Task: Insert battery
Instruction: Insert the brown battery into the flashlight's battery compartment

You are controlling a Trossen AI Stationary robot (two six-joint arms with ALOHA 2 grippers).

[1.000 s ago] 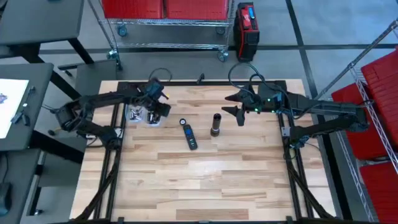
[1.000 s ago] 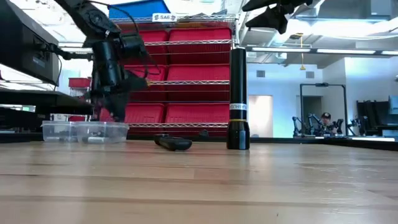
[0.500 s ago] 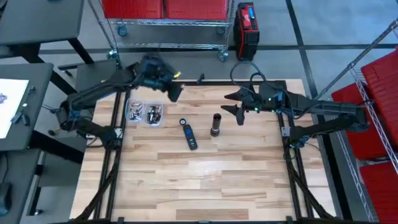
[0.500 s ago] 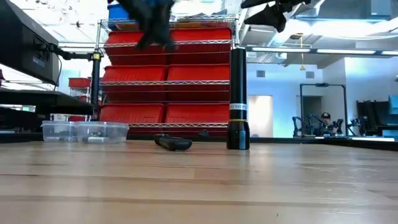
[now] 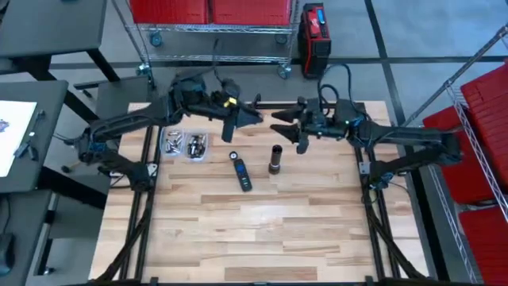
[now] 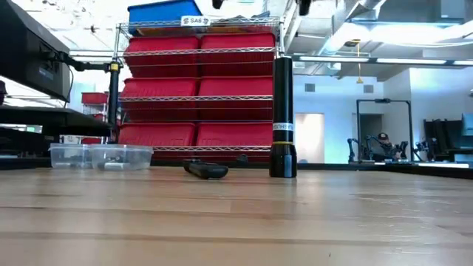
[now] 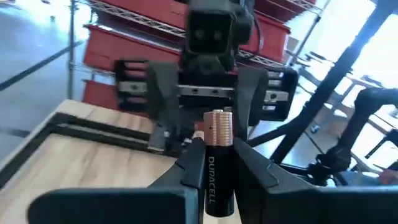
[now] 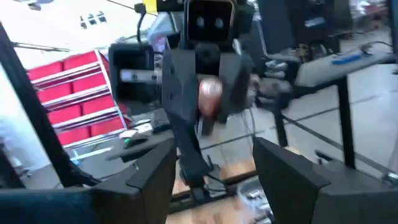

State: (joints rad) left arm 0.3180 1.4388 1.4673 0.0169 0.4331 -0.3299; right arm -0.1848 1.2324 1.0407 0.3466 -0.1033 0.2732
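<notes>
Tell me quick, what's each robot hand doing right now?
Left end effector: closed on the battery.
Right end effector: open, holding nothing, facing the left one above the table's far edge.

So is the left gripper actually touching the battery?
Touching. Left wrist view shows the left gripper with fingers pressed against both sides of the battery.

Battery (image 7: 217, 163): black body with white lettering, copper-coloured top end. Flashlight (image 6: 283, 117): black, with a pale label band low on the barrel. Remote (image 5: 242, 174): black with a blue patch at one end. Container (image 6: 101, 156): clear plastic, grey metal contents. Table (image 5: 262, 230): light wood in pale and tan strips. Shelf bins (image 6: 199, 89): red; one blue on top.
</notes>
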